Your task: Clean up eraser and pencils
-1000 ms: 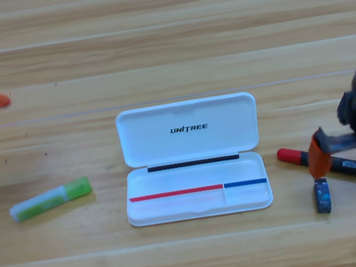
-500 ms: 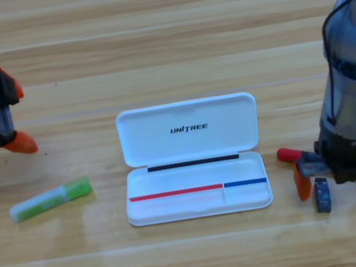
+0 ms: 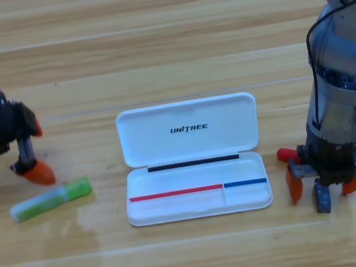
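Now right gripper [image 3: 321, 184] lower right, dropped over eraser [image 3: 321, 197], jaws spread wide either side, maybe touching. Left gripper [image 3: 30, 157] nearer green pencil [image 3: 51, 199]; jaws: cannot tell. Nothing packed yet.

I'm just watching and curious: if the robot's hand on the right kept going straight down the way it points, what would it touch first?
Most likely the eraser: the right hand points down over it, orange tips open on either side. The red-capped marker lies under it too, mostly hidden, so depth is uncertain.

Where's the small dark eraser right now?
The small dark blue-black eraser lies at lower right on the wooden table, right of the open white case, between the right pincer's spread orange jaws.
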`<state>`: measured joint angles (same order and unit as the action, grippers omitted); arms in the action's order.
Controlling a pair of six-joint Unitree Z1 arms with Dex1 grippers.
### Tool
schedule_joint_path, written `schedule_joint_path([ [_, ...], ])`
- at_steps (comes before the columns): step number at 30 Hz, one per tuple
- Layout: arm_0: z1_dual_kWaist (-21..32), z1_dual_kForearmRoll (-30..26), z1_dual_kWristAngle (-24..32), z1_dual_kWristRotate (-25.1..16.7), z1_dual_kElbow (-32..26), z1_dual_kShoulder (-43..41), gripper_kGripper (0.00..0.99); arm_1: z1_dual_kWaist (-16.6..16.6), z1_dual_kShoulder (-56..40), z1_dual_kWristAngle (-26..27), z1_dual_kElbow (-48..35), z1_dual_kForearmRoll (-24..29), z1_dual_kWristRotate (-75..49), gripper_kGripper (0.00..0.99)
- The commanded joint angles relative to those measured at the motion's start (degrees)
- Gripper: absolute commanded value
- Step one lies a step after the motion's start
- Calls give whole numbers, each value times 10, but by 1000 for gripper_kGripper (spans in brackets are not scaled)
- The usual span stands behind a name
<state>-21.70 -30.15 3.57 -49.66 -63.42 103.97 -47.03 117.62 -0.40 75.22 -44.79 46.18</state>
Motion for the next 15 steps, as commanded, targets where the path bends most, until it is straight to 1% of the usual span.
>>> schedule_joint_path([
  [1, 10, -1, 8, 8, 37, 24, 931, 14, 40, 11, 0, 15, -2, 448],
  [3, 10, 0, 9, 8, 44, 22, 931, 14, 40, 12, -3, 20, -4, 233],
  [4, 10, 1, 10, 8, 48, 20, 931, 14, 40, 12, -4, 20, -4, 146],
  [6, 10, 8, 13, 8, 59, 17, 931, 14, 38, 14, -8, 20, -4, 12],
  [9, 10, 29, 18, 8, 80, 12, 931, 14, 23, 13, -14, 18, -7, 0],
  [11, 10, 43, 21, 8, 90, 11, 934, 14, 3, 11, -12, 5, -29, 0],
  [13, 10, 46, 24, 8, 93, 14, 960, 14, -24, 10, 5, -40, -65, 0],
  [15, 10, 49, 26, 7, 96, 18, 962, 12, -55, 7, 34, -93, -109, 0],
])
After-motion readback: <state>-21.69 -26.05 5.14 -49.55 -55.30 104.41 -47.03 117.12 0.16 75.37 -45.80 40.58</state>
